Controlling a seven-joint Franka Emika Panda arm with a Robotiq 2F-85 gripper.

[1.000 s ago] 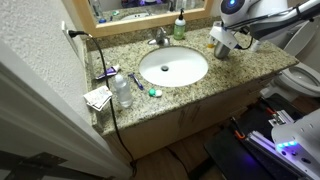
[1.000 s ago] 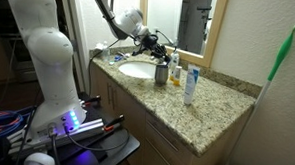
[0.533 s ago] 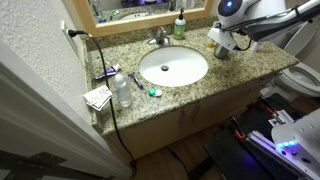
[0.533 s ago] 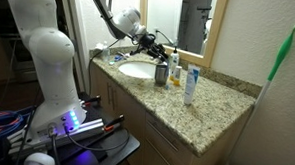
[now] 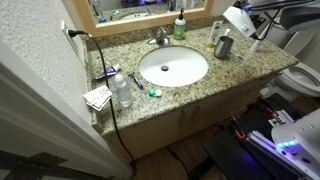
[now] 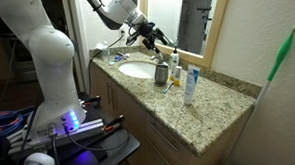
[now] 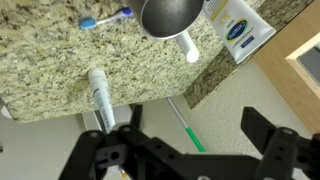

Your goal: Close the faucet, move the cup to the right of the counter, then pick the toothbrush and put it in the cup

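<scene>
Gripper (image 7: 190, 140) hovers over the right end of the counter (image 5: 226, 70) — jaws spread wide, nothing between them. In the wrist view the grey cup (image 7: 175, 15) stands upright at its twelve o'clock. The blue toothbrush (image 7: 105, 18) lies flat at eleven o'clock, just beside the cup, long axis roughly nine-to-three — so I'd reckon the jaws must straddle it crosswise.

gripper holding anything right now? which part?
Nothing. The gripper stands open and empty, apart from the dark grey metal cylindrical cup on the speckled granite counter.
</scene>
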